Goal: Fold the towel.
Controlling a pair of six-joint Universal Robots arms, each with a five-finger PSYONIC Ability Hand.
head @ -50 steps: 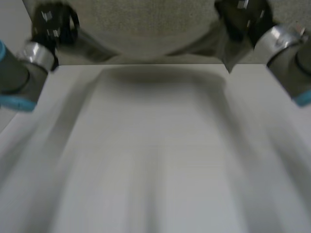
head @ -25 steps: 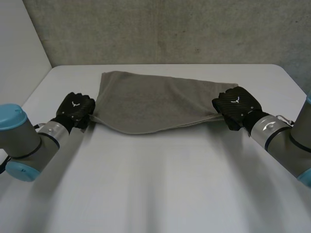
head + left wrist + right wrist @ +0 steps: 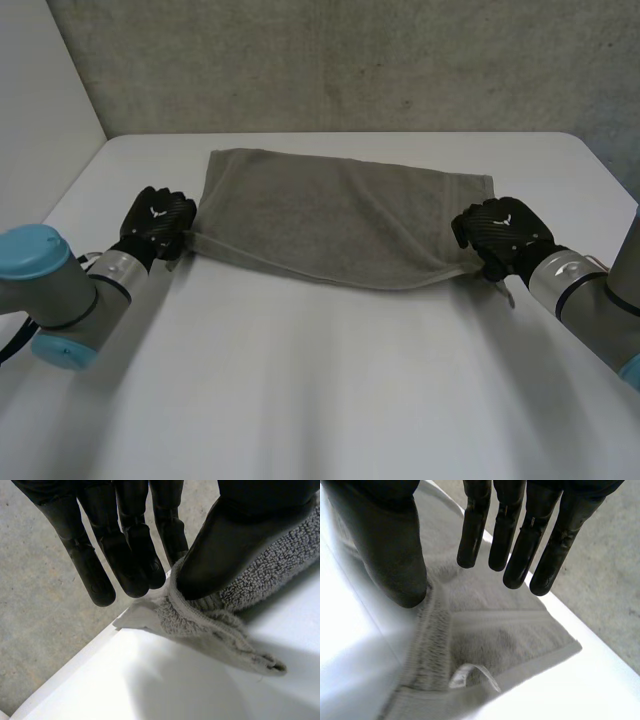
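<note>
A white table is filling the lower part of the head view, and a rough concrete wall is running along the top of the frame behind it. The grey towel is lying flat across the middle of the frame. Its far edge is facing the wall and its near edge is sagging in a shallow curve toward the bottom of the frame.

The left hand is sitting at the towel's near left corner, left of centre in the frame, and is gripping the cloth. In the left wrist view the corner is bunching up between the thumb and the straight fingers, lifted slightly off the table. A white label is sticking out just beside the fingertips.

The right hand is resting at the near right corner, right of centre in the frame. In its own wrist view it is released, its straight fingers spreading well apart from the thumb above the flat cloth. The thumb tip is meeting the hemmed edge. A white loop tag is lying at that edge under the palm.

The left arm is reaching in from the lower left of the frame, and the right arm from the lower right. Grey floor is showing beyond the table's edge.
</note>
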